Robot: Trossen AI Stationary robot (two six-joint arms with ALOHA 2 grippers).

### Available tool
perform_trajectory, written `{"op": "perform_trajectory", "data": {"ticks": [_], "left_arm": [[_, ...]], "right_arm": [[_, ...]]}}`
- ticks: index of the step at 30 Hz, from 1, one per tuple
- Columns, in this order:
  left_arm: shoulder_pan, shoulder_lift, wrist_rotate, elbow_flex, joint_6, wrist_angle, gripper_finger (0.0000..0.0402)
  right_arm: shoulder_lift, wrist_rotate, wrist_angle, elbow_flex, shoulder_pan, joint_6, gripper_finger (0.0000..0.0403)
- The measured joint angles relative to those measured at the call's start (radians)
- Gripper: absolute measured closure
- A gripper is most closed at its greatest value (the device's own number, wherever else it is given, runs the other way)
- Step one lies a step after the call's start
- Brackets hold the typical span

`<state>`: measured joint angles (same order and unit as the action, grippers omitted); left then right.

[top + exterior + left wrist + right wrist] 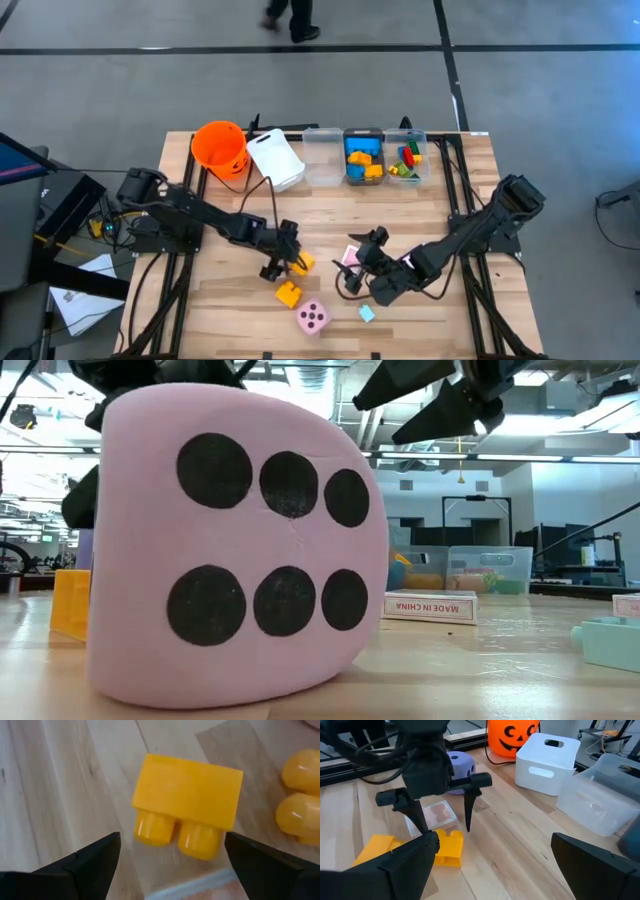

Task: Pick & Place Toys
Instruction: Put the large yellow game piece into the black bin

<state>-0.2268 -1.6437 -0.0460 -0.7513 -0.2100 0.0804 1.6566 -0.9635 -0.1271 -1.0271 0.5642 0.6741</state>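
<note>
A yellow brick point(187, 802) lies on its side on the table, its two studs toward my left wrist camera. My left gripper point(172, 865) is open and points down at it, its fingers apart from the brick; in the high view this gripper point(284, 262) sits at the table's middle, beside the brick point(302, 262). A second yellow brick point(288, 294), a pink dotted die point(313, 317) and a light blue brick point(367, 313) lie nearer the front edge. My right gripper point(362, 268) hovers open to the right, by a pink card point(348, 256). A purple die point(460, 765) sits behind the left gripper point(442, 815).
Along the far edge stand an orange bucket point(220, 148), a white bin point(275, 158), a clear bin point(322, 155) and two bins holding bricks point(363, 158) point(405, 160). A clear flat case point(437, 815) lies under the left gripper. A person walks beyond the table point(290, 18).
</note>
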Motion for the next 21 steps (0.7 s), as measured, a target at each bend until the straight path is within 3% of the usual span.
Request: {"op": "perform_trajectory", "data": {"ticks": [21], "left_arm": [[0.000,-0.023,0.056,0.000,-0.003,-0.184,0.0050]], "right_arm": [[0.000,0.024,0.000,0.000,-0.018,-0.004,0.0019]]}}
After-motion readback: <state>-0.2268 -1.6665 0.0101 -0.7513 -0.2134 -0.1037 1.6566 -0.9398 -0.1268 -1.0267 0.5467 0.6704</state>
